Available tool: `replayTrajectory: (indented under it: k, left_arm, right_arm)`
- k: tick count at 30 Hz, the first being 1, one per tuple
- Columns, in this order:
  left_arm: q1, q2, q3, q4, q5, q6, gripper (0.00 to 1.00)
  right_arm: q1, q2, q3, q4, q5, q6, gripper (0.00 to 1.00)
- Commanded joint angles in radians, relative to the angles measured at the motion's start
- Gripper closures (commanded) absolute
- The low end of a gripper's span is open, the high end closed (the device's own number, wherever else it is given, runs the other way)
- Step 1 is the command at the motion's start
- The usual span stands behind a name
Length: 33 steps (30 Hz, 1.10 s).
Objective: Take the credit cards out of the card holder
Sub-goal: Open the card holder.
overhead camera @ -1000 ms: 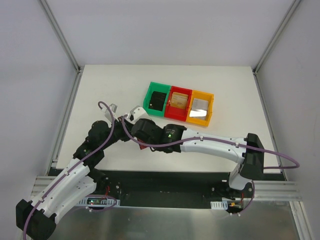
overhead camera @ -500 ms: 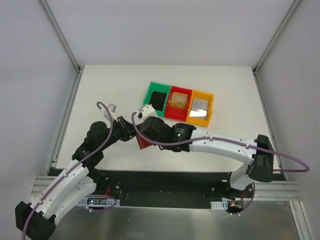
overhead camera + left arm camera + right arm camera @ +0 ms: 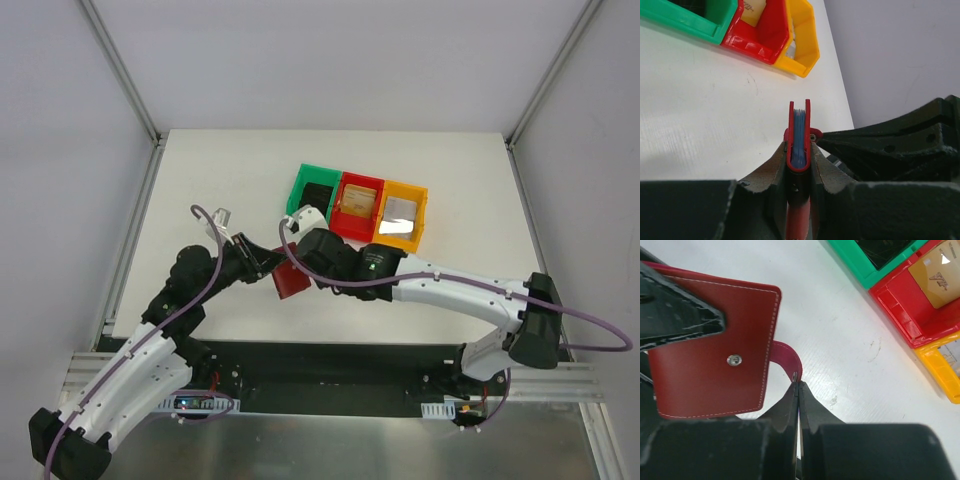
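Top view: card holder (image 3: 292,284) is sitting near-left of the bins, where the left arm (image 3: 160,320) and right arm (image 3: 450,290) are meeting. Black card (image 3: 318,197) is lying in the green bin (image 3: 300,190), tan card (image 3: 360,200) in the red bin (image 3: 343,218), silvery card (image 3: 402,210) in the orange bin (image 3: 395,240).

Left wrist: left gripper (image 3: 799,148) is clamping the folded holder edge-on, jaws nearly closed, blue-grey pockets showing between the red covers.

Right wrist: right gripper (image 3: 798,386) is pinching the end of the tab (image 3: 788,356), jaws almost together. Snap stud (image 3: 733,360) is facing the camera.
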Motion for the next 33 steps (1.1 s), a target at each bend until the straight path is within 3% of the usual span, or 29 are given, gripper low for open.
replayTrajectory:
  k: [1, 12, 13, 15, 18, 20, 23, 27, 33]
  left_arm:
    - [0.003, -0.047, -0.009, 0.120, 0.042, 0.038, 1.00]
    - [0.004, -0.122, -0.124, 0.373, 0.174, 0.053, 1.00]
    - [0.004, -0.127, -0.140, 0.421, 0.192, 0.046, 1.00]
    - [0.004, -0.128, -0.169, 0.519, 0.233, 0.038, 1.00]
    - [0.004, -0.114, -0.173, 0.593, 0.270, 0.038, 1.00]
    - [0.004, -0.099, -0.173, 0.645, 0.307, 0.033, 1.00]
    - [0.004, -0.067, -0.163, 0.696, 0.358, 0.006, 1.00]
    - [0.004, -0.003, -0.123, 0.719, 0.453, -0.014, 1.00]
    - [0.006, 0.028, -0.111, 0.726, 0.451, -0.013, 1.00]
  right_arm:
    - [-0.034, -0.084, -0.035, 0.020, -0.022, 0.022, 0.99]
    - [-0.151, -0.291, -0.178, 0.049, -0.060, 0.024, 0.82]
    - [-0.158, -0.317, -0.198, 0.073, -0.082, 0.012, 0.75]
    - [-0.162, -0.383, -0.260, 0.173, -0.138, -0.011, 0.50]
    - [-0.163, -0.486, -0.401, 0.398, -0.257, -0.018, 0.35]
    - [-0.174, -0.526, -0.423, 0.432, -0.333, -0.002, 0.26]
    - [-0.185, -0.537, -0.413, 0.433, -0.461, -0.002, 0.23]
    - [-0.191, -0.584, -0.432, 0.469, -0.515, 0.021, 0.24]
    - [-0.197, -0.656, -0.465, 0.511, -0.545, 0.044, 0.25]
